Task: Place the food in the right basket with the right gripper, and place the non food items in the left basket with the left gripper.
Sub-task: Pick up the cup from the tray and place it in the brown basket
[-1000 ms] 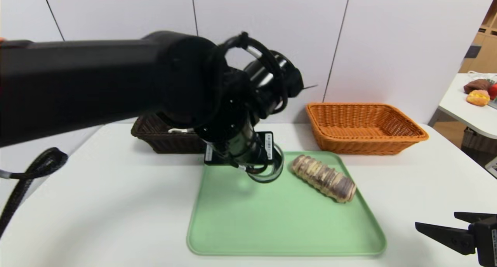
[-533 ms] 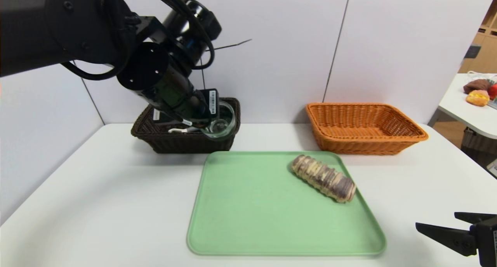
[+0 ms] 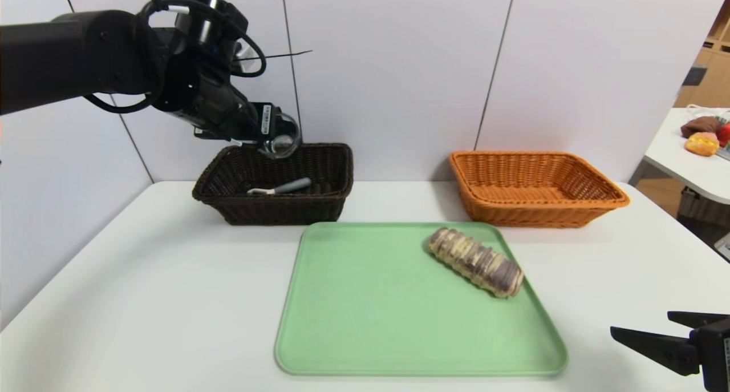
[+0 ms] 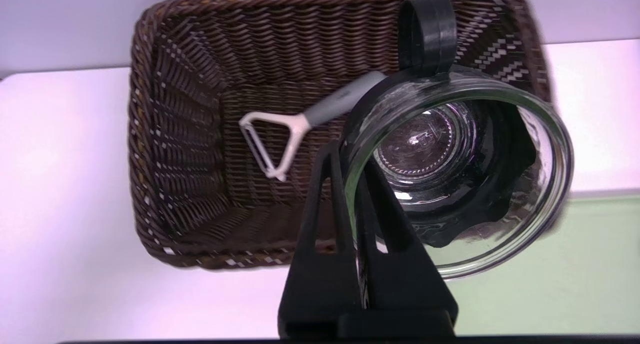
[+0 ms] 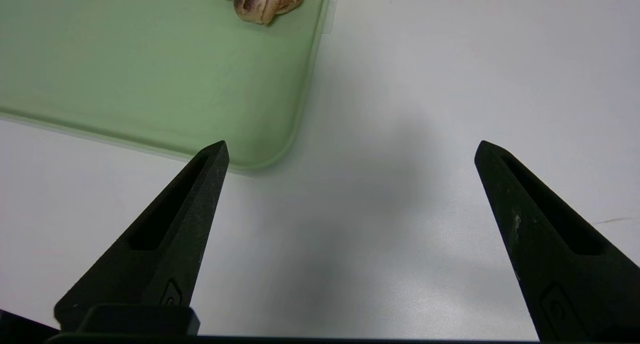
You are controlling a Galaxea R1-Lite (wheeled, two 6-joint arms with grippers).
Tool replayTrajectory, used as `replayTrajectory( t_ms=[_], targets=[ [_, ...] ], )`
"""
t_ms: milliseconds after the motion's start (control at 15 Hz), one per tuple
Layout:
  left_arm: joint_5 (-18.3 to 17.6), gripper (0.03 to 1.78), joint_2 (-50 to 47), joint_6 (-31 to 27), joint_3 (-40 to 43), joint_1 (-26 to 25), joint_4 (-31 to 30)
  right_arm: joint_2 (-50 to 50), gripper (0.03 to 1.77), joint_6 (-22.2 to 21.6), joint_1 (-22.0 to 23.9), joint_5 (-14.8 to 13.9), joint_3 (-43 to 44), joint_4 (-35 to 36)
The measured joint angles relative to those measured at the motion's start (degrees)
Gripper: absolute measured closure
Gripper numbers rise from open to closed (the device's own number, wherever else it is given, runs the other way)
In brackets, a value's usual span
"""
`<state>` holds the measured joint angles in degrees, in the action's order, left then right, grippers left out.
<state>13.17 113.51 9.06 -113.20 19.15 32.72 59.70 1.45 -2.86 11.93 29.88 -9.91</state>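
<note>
1. While the glass cup (image 3: 283, 142) is pinched at its rim by the left tool (image 4: 352, 184), it is held above the dark brown basket (image 3: 228, 178), where the peeler (image 3: 282, 187) lies.
2. The bread roll (image 3: 475, 261) is seen on the green tray (image 3: 370, 323), near the orange basket (image 3: 570, 206).
3. The right tool (image 5: 350, 153) is parked wide at the near right of the surface (image 3: 142, 300).

Black left arm (image 3: 68, 55) with looping cables, white labels; pointed black end effector (image 5: 350, 234) fingers.

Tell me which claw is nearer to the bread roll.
Right. The right claw waits open above the table, beside the green tray's near corner, a short way from the bread roll. The left claw holds the glass cup above the dark basket.
</note>
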Motion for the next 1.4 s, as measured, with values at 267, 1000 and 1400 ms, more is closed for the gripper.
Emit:
replayTrajectory(
  t_ms=[267,1000,1400],
  targets=[
    [-0.2,1.73,5.2,-2.9,0.0,-4.0,-4.7,-0.1,0.1,-0.2,0.0,-0.1,-0.6,0.0],
    [-0.1,1.73,13.7,-3.9,0.0,-9.5,-9.3,-0.1,0.1,-0.1,0.0,-0.2,-0.9,0.0],
    [0.0,0.94,14.6,-3.9,0.0,-9.5,-9.3,-0.3,0.1,-0.1,0.4,-0.1,-1.0,0.0]
  ],
)
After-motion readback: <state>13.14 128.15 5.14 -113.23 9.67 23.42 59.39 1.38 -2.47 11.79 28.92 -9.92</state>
